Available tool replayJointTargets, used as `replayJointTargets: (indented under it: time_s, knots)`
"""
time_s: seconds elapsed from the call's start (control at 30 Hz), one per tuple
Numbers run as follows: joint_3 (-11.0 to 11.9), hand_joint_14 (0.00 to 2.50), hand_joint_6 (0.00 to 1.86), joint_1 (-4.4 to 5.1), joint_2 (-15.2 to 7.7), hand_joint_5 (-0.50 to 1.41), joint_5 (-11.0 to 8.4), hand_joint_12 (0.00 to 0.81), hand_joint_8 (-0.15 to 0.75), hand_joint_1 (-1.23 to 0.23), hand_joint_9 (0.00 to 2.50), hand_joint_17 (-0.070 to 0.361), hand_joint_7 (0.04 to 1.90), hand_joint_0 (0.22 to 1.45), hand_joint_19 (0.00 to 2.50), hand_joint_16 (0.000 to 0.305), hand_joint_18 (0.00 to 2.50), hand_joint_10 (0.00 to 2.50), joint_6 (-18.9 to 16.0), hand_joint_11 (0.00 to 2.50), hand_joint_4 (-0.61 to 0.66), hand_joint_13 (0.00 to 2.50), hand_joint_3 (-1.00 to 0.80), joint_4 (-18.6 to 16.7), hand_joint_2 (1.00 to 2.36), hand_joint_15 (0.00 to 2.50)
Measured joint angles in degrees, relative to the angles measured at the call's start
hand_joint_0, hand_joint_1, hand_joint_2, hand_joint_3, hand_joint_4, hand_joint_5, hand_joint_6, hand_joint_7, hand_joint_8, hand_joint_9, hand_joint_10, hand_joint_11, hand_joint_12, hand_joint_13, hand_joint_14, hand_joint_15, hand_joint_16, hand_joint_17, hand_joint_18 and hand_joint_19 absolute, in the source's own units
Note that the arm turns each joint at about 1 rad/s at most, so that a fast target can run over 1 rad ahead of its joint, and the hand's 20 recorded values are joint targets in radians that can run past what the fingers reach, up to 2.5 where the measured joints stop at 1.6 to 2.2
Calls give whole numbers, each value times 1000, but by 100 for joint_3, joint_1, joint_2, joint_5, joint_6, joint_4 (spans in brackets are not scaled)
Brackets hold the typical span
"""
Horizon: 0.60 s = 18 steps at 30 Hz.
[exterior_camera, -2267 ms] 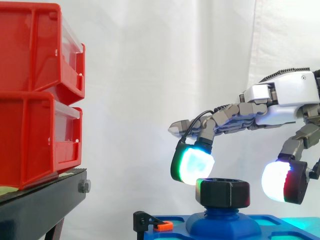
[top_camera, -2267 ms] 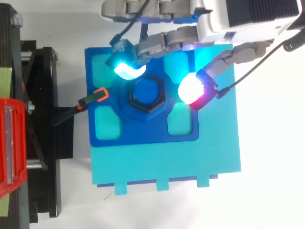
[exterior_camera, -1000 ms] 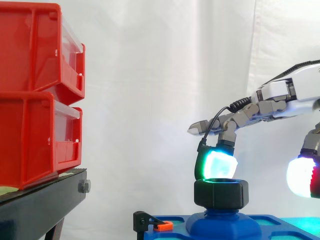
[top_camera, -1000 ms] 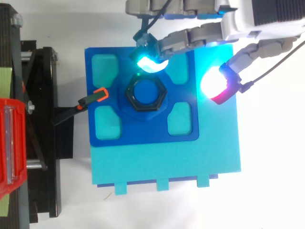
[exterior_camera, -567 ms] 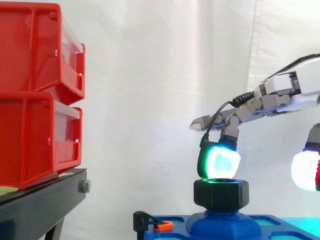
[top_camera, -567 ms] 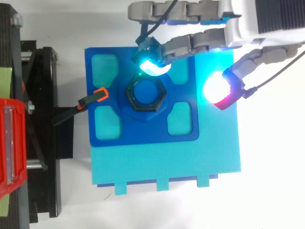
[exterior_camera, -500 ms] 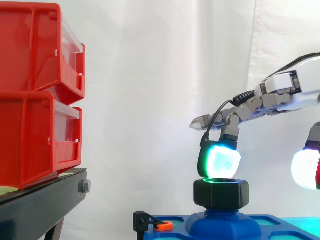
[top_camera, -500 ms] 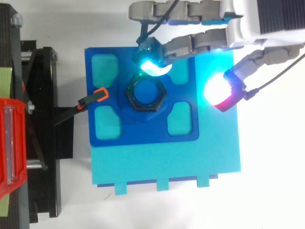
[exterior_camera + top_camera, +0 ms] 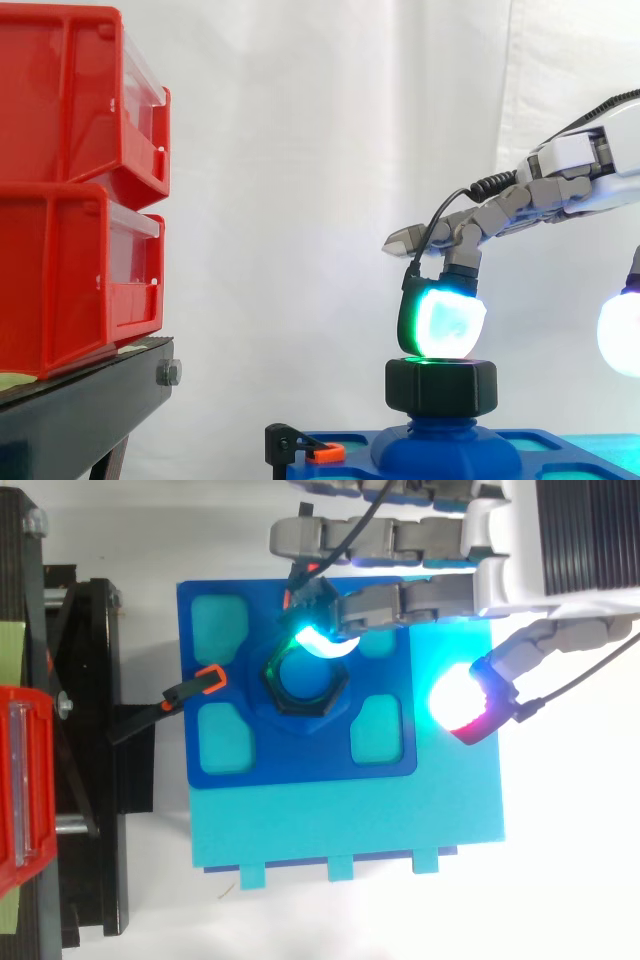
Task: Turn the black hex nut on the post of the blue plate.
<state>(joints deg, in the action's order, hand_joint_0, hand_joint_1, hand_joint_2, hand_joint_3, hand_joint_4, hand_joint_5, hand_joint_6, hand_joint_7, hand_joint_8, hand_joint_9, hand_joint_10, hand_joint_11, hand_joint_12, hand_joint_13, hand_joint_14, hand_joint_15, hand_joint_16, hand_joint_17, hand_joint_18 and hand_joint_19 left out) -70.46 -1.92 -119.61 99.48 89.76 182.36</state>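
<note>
The black hex nut (image 9: 305, 678) sits on the blue post in the middle of the blue plate (image 9: 300, 755); in the side view the nut (image 9: 441, 387) tops the post's rounded base (image 9: 445, 450). My hand (image 9: 520, 575) reaches in from the right with its fingers stretched out. One finger bends down, and its cyan-green fingertip (image 9: 445, 322) rests at the nut's top far rim (image 9: 322, 640). The thumb's white-red pad (image 9: 462, 702) hangs well right of the nut, touching nothing (image 9: 620, 335). Nothing is pinched: the hand is open.
The blue plate lies on a larger cyan base (image 9: 350, 825). A black clamp with an orange tip (image 9: 205, 680) grips the plate's left edge from the black stand (image 9: 90, 750). Two stacked red bins (image 9: 75, 190) stand on that stand at the left.
The hand has drawn back to the right, taking the thumb pad away from the nut. The cyan fingertip moved from the nut's left side onto its far top rim.
</note>
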Motion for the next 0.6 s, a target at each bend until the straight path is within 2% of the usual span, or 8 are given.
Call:
replayJointTargets:
  time_s: [0.37,0.6]
  knots:
    - [-3,0,502,108,80,-300,-129,300,121,-634,0,96,706,465,117,43,0,0,-2,0,-23,0,-500,158,1000,8]
    - [-3,0,502,138,132,-300,-183,301,120,-630,0,96,706,467,118,43,0,0,-1,0,-23,0,-500,245,1000,12]
